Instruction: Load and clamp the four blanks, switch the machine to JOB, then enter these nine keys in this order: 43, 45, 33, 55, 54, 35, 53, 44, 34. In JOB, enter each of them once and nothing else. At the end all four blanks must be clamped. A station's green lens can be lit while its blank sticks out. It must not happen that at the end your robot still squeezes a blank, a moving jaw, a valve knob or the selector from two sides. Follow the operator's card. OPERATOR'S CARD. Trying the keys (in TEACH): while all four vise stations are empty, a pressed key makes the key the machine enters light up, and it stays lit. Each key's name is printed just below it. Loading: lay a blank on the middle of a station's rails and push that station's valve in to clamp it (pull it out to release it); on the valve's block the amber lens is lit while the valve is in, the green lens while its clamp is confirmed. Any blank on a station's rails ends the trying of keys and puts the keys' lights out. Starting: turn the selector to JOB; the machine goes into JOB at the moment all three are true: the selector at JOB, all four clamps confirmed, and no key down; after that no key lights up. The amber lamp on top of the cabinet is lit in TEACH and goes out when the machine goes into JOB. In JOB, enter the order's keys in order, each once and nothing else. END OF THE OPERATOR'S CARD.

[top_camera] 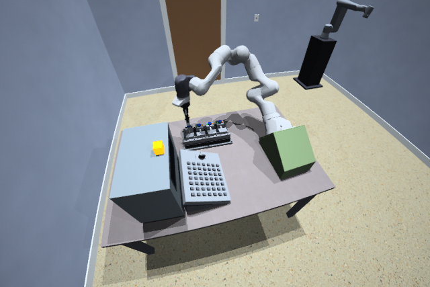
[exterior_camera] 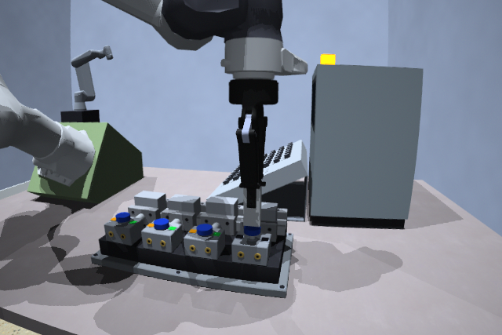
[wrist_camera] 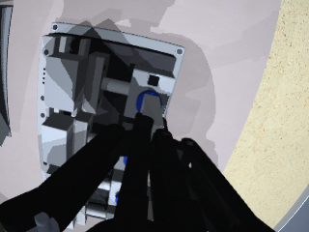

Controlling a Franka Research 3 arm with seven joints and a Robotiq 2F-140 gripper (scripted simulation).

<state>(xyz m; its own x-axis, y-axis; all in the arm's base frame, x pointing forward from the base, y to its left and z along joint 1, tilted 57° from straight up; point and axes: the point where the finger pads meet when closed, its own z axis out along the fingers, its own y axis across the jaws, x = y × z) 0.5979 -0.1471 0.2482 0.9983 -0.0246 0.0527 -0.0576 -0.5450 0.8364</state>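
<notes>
Fingers closed with nothing between them, the black two-finger gripper (top_camera: 188,124) (exterior_camera: 252,223) (wrist_camera: 149,106) points straight down at a round blue valve knob (exterior_camera: 252,232) (wrist_camera: 140,101) at the end of a four-station vise fixture nearest the cabinet. The lenses on that valve's grey block (exterior_camera: 250,251) (wrist_camera: 164,83) are dark. Along the row, the other three grey valve blocks each show amber and green lit beside a blue knob. Behind the valves stand four pale grey rectangular blocks; which parts are the blanks, and how they sit on the rails, cannot be told. Next to the fixture, a sloped, light-grey console (top_camera: 185,186) (exterior_camera: 289,169) carries rows of small dark keys, unlit, and a black selector (top_camera: 201,156), its setting too small to read. Beside it on the mauve-grey surface (top_camera: 250,189) (exterior_camera: 344,311) (wrist_camera: 241,34), a boxy blue-grey cabinet (top_camera: 138,165) (exterior_camera: 365,140) wears a glowing amber cube lamp (top_camera: 158,147) (exterior_camera: 327,59). Across the table, the white arm rises from a green wedge-shaped mount (top_camera: 295,152) (exterior_camera: 117,161).
</notes>
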